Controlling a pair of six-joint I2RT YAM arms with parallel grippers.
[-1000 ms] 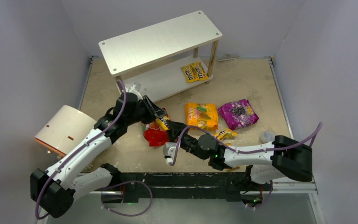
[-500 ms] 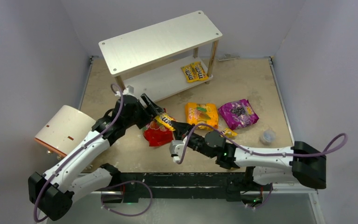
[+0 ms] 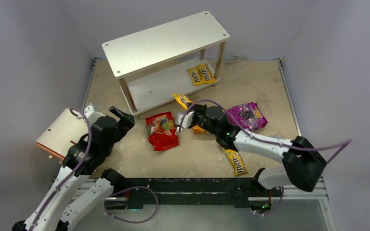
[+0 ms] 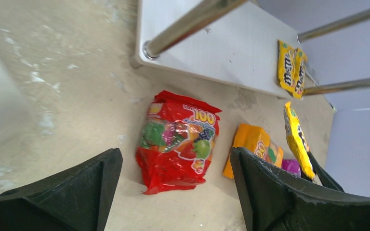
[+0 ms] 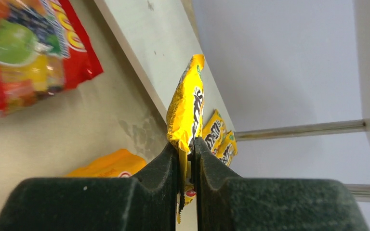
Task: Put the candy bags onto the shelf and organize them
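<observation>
Pulled back from the red bag (image 3: 162, 131), the left gripper (image 3: 124, 117) gapes wide, while the right gripper (image 5: 187, 144) pinches an upright M&M's packet (image 5: 186, 108) near the lower front edge of the shelf (image 3: 159, 89).

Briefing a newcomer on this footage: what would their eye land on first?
The right gripper, shut on a small yellow glossy M&M's packet, holding it edge-up near the lower board of the whitish two-tier shelf. Next, the large red glossy candy bag lying flat on the table ahead of the open left gripper.
</observation>
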